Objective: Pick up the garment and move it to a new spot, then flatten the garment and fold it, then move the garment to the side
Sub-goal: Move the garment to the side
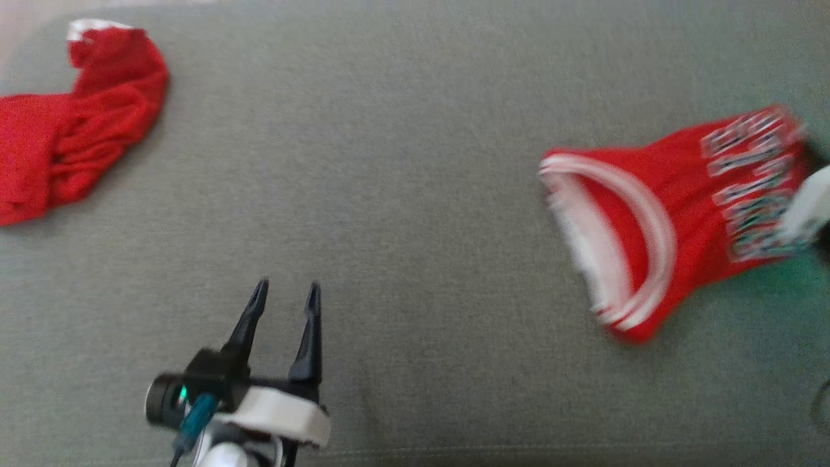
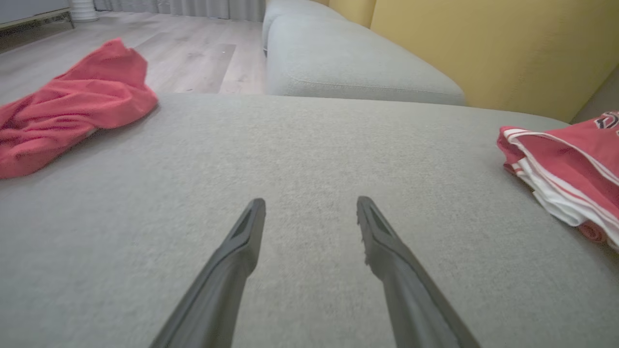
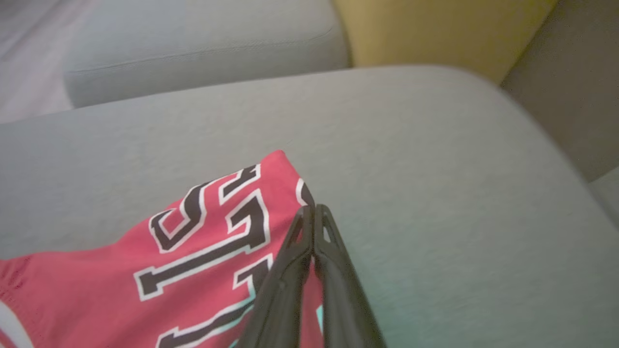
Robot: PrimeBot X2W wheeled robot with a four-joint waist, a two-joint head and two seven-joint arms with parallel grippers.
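Observation:
The garment (image 1: 674,194) is a red jersey with white trim and block lettering, bunched at the right of the grey sofa seat (image 1: 415,194). It also shows at the right edge of the left wrist view (image 2: 570,159). My right gripper (image 3: 314,210) is shut on the garment's (image 3: 203,261) lettered edge, with red fabric pinched between its fingers. In the head view only the pale right forearm (image 1: 807,204) shows, at the garment's right end. My left gripper (image 1: 285,293) hovers open and empty over bare seat at the lower left, far from the garment; its fingers (image 2: 251,227) stand wide apart.
A second crumpled red cloth (image 1: 71,130) lies at the seat's far left corner (image 2: 72,111). Beyond the seat are another grey cushion (image 2: 338,63), a yellow backrest (image 2: 483,43) and wooden floor (image 2: 193,53). Bare seat lies between the two cloths.

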